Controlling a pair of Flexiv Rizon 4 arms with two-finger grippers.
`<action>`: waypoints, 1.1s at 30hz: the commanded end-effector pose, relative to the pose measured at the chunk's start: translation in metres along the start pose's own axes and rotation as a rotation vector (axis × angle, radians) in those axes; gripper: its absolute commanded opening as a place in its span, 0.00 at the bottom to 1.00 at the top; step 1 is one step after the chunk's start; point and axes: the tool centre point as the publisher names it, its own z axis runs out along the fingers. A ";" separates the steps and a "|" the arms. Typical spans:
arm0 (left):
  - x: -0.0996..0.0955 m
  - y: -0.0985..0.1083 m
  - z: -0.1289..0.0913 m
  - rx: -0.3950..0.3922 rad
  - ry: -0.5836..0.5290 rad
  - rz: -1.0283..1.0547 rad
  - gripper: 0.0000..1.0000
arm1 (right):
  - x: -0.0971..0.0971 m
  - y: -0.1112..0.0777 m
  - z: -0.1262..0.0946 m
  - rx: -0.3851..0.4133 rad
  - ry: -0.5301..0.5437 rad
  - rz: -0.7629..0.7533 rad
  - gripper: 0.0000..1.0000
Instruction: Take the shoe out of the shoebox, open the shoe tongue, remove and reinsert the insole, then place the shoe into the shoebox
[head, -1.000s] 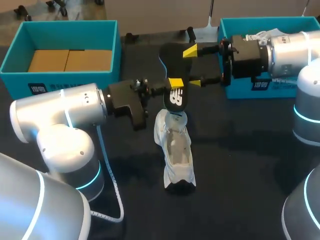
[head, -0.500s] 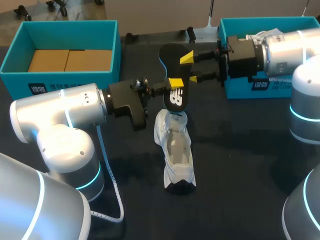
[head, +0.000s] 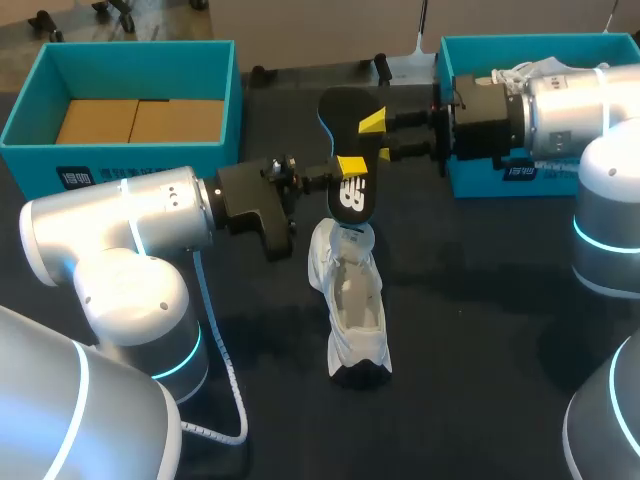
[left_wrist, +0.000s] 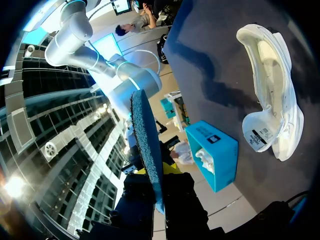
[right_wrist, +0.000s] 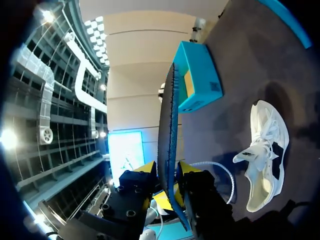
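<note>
You have the insole (head: 340, 110) held about flat over the table (head: 480, 300). The left gripper (head: 350, 170) is closed on its near part and the right gripper (head: 378, 138) on its middle. The shoe (head: 352, 300) lies at 6 o'clock from it, with bare table at the shoe's 3 o'clock. One box (head: 140, 46) stands at 10 o'clock and another box (head: 530, 40) at 2.

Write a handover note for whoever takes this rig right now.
Left gripper: jaws shut on the black insole, toward its near end.
Right gripper: jaws look shut on it too, farther along.
The insole is held about flat in the air above the white shoe, which lies on the table, outside the left shoebox and the right shoebox.
Done: shoe out, insole removed.
Left to do: reinsert the insole, put the shoe into a shoebox.
</note>
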 end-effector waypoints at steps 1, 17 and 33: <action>0.000 -0.001 0.002 -0.005 -0.001 0.001 0.00 | 0.002 -0.002 0.004 -0.007 -0.002 0.000 0.21; 0.000 -0.001 0.002 -0.005 -0.001 0.001 0.00 | 0.001 0.000 0.005 -0.026 0.025 -0.010 0.00; -0.004 -0.004 -0.028 0.015 0.007 -0.041 1.00 | -0.004 -0.005 -0.007 -0.030 0.019 -0.052 0.00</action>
